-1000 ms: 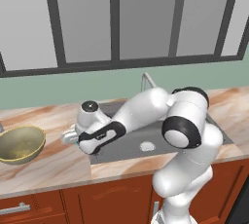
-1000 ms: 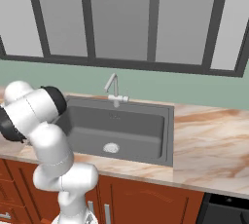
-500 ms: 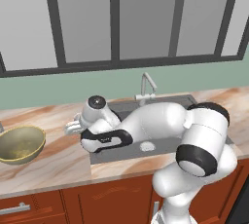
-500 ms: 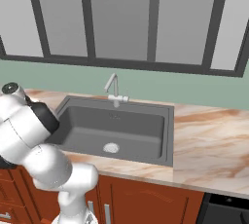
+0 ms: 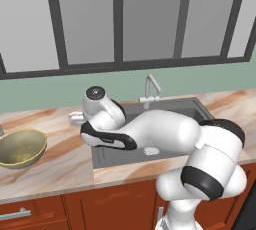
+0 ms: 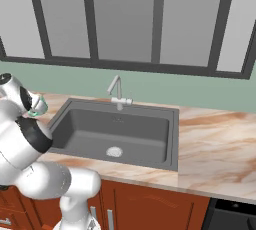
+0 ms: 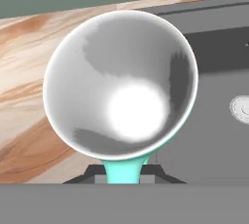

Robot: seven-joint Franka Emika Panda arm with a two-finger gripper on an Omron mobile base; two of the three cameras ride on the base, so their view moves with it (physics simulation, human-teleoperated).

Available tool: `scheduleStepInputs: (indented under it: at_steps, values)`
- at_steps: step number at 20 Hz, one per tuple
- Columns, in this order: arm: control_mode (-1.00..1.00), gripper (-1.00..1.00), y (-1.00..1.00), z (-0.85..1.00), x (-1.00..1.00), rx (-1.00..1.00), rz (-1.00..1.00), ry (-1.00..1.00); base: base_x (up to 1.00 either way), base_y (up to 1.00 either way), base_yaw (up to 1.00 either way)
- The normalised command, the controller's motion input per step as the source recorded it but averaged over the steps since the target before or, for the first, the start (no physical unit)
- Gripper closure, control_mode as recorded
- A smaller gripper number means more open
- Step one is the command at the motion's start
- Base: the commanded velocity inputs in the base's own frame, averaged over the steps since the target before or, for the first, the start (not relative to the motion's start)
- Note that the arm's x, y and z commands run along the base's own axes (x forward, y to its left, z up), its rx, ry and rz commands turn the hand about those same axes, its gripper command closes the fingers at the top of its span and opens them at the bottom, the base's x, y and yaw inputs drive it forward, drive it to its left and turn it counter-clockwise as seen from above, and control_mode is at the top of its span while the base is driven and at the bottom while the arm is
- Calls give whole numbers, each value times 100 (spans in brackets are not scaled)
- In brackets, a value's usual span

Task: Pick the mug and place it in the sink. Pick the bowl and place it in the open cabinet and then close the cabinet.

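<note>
The robot's two-finger gripper [image 7: 124, 178] is clamped nearly shut on the handle of the small teal-green mug with a white inside [image 7: 120, 90], which hangs in the air over the marble counter's [image 5: 60, 161] strip at the left rim of the dark grey rectangular sink [image 6: 120, 134]. Releasing here could drop the mug onto that rim and tip it onto the counter. The basin beyond is wide and unobstructed, the curved silver faucet [image 6: 118, 92] stands at its back edge, and the wide olive-gold bowl [image 5: 20, 147] sits well apart.
</note>
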Motion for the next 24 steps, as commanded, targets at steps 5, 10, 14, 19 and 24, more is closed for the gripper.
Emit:
scheduleStepInputs:
  at_steps: [5,10,14,19,24]
  values:
    - [-100,100,-50,0,-13,3,-16,-1,0,0,0]
    - [-100,100,-73,0,-33,12,-11,-1,0,0,0]
    - [-100,100,-60,0,-23,14,-15,0,0,0,0]
    - [-100,100,-54,0,-5,16,-15,4,0,0,0]
    - [-100,100,-38,0,2,4,-8,8,0,0,0]
